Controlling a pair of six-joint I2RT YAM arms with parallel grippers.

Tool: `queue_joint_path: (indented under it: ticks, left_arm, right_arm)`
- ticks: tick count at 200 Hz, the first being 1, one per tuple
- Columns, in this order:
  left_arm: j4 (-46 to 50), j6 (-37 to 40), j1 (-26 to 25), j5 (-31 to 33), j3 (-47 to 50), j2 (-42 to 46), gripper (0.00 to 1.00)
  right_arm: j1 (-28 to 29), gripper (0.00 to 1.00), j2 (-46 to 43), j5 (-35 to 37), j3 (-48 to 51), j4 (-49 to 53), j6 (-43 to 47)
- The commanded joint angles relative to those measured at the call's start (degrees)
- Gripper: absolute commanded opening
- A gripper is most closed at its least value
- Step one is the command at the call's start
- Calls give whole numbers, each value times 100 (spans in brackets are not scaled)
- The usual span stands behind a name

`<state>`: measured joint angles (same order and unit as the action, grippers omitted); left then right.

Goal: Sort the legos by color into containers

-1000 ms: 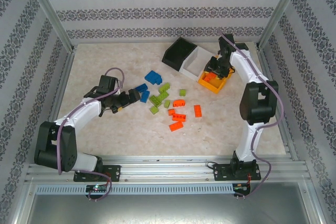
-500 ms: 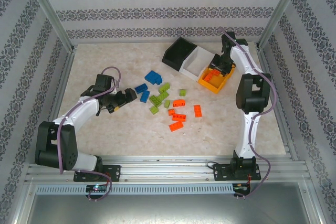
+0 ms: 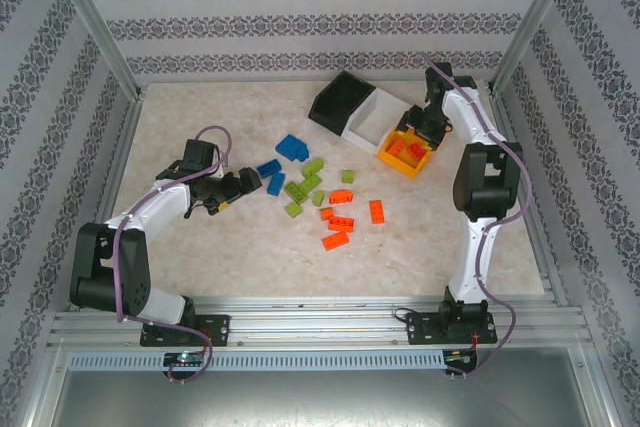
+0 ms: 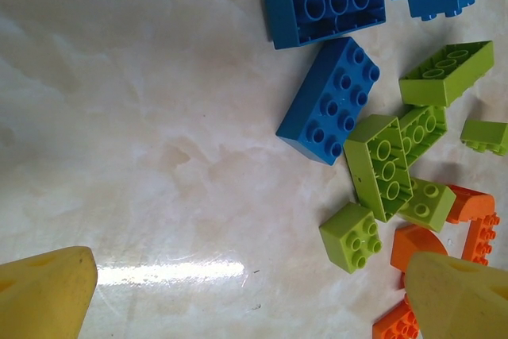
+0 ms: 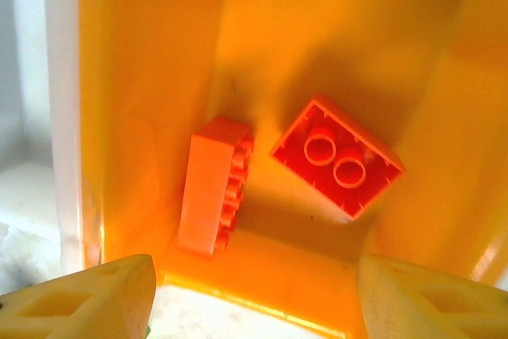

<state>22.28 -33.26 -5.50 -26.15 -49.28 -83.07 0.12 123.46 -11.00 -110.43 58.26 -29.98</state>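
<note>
The right gripper (image 5: 254,303) hangs over the orange-yellow bin (image 5: 143,77), fingers spread wide and holding nothing. Two orange bricks (image 5: 337,156) lie loose on the bin floor. The left gripper (image 4: 250,295) is fully spread and empty, low over the table (image 4: 119,117) near the blue bricks (image 4: 329,99). Green bricks (image 4: 381,166) lie just beside them. The white bin (image 3: 372,117) and black bin (image 3: 340,99) adjoin the orange-yellow one.

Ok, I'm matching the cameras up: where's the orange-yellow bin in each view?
Top external: the orange-yellow bin sits upper right, beside the white bin, under the right gripper.
Right wrist: its walls surround the frame, the open fingers at the bottom corners.
Shared landmark: the orange bricks lying inside it.
</note>
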Motion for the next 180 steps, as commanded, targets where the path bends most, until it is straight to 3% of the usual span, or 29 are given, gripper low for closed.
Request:
queue_joint_path:
  ticks: [1, 41, 94, 130, 180]
  left_arm:
    - [-90, -2, 58, -118, -153, -32, 100]
    - [-280, -108, 60, -214, -18, 14, 100]
    - [-394, -212, 62, -304, 81, 113, 100]
    - [-520, -342, 58, -362, 219, 171, 100]
    - [-356, -307, 58, -369, 202, 330, 100]
  right_arm:
    - [44, 69, -797, -70, 434, -81, -1]
    - [470, 72, -1690, -186, 1416, 17, 331]
    - [1517, 73, -2688, -139, 3365, -58, 450]
    - [2065, 73, -2858, -47, 4131, -258, 324]
    - [2378, 72, -2594, 171, 4224, -394, 286]
